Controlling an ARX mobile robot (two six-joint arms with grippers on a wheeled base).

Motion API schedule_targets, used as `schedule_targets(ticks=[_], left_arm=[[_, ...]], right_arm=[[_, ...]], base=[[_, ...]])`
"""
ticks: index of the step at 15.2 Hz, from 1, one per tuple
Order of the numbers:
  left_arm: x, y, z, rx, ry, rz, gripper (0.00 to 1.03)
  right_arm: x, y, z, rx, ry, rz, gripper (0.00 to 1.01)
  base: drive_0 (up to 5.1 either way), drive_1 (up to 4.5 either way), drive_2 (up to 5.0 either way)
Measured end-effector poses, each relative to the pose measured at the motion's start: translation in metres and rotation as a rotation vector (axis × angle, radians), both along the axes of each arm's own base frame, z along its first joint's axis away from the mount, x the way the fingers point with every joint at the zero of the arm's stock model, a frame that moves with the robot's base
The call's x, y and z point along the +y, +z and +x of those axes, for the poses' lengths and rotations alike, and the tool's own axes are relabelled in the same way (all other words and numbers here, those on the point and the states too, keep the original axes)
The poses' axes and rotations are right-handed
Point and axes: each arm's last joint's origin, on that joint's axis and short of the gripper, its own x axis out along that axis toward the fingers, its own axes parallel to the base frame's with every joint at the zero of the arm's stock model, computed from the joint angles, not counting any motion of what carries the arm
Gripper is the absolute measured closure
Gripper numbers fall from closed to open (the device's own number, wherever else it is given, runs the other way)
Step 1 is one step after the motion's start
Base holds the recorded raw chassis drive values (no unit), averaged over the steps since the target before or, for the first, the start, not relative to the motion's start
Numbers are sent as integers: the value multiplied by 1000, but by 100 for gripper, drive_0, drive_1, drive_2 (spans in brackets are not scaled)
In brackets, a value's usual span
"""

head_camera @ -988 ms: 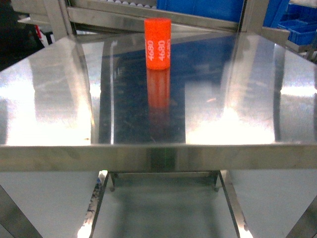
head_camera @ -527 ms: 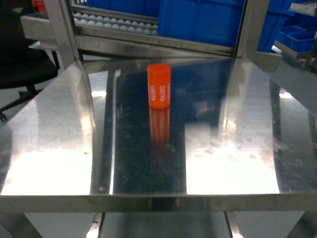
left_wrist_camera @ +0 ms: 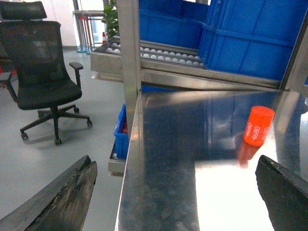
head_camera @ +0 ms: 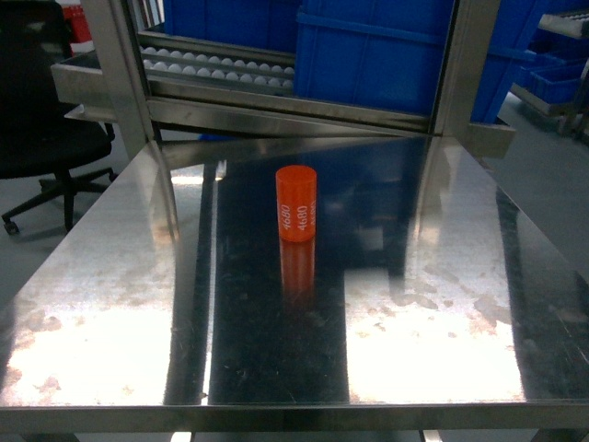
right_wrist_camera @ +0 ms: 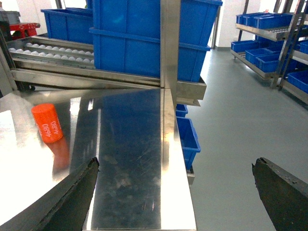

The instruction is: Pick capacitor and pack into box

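A smooth orange cylindrical capacitor (head_camera: 296, 203), printed 4680, is seen upright on the scuffed, mirror-like steel table (head_camera: 110, 313). The left gripper (left_wrist_camera: 178, 192) and right gripper (right_wrist_camera: 175, 190) are spread wide, nothing held.

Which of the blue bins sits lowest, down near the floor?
The small blue bin beside the table's right edge; the big blue crates sit up on the roller rack.

The orange capacitor (right_wrist_camera: 47, 122) stands upright near the middle of the steel table (right_wrist_camera: 130, 144). The right gripper (right_wrist_camera: 175, 192) has its jaws spread wide. Blue bins (right_wrist_camera: 144, 36) sit far behind.
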Motion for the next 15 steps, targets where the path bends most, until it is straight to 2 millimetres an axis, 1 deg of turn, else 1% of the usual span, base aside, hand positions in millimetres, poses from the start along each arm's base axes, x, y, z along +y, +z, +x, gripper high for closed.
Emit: schedule_targets(ticks=[15], left_arm=[[0,0,0,-1,0,0,5]], right_arm=[[0,0,0,3,0,0,3]], base=[[0,0,0]])
